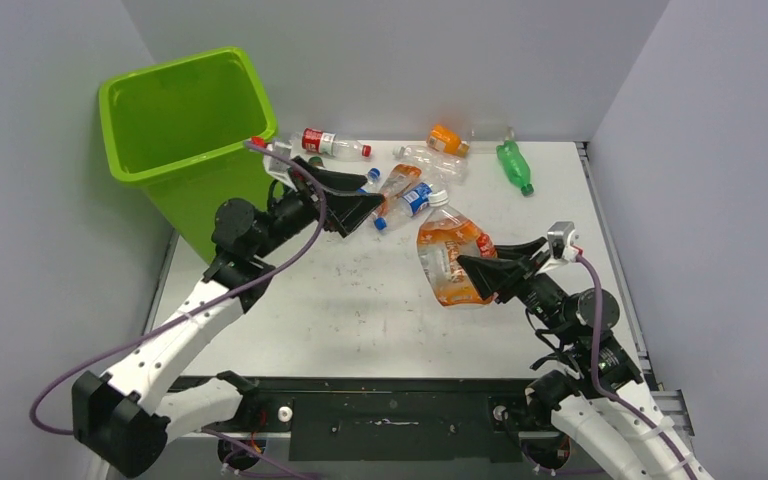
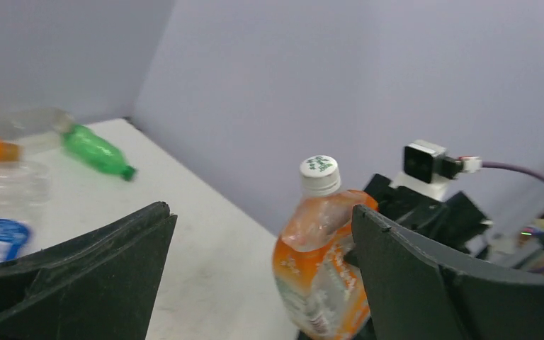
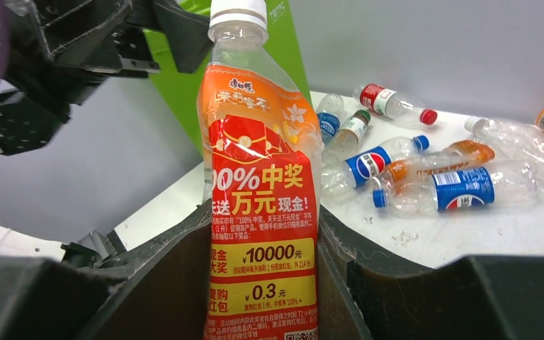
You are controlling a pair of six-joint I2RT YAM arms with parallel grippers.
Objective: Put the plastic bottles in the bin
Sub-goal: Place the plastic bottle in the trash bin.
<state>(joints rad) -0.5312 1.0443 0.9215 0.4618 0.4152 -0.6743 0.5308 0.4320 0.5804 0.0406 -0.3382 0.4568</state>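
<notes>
Right gripper [image 3: 261,244] is clamped on the orange bottle [image 3: 262,177] at its labelled waist, and the bottle stands upright between the jaws. Left gripper [image 2: 261,212] is spread wide and empty, with the bin [image 1: 185,205] just to its left. Bottle: crumpled, white cap, orange wrap. Judged light, soft and slick; grip the waist.

A white table [image 1: 360,300], scuffed with small dark marks, is closed in by plain pale lavender-grey panels: a far wall [image 1: 410,60], a left wall [image 1: 30,250] and a right wall [image 1: 720,200]. A black rail [image 1: 410,392] runs along its near edge. Light is even, shadows soft
</notes>
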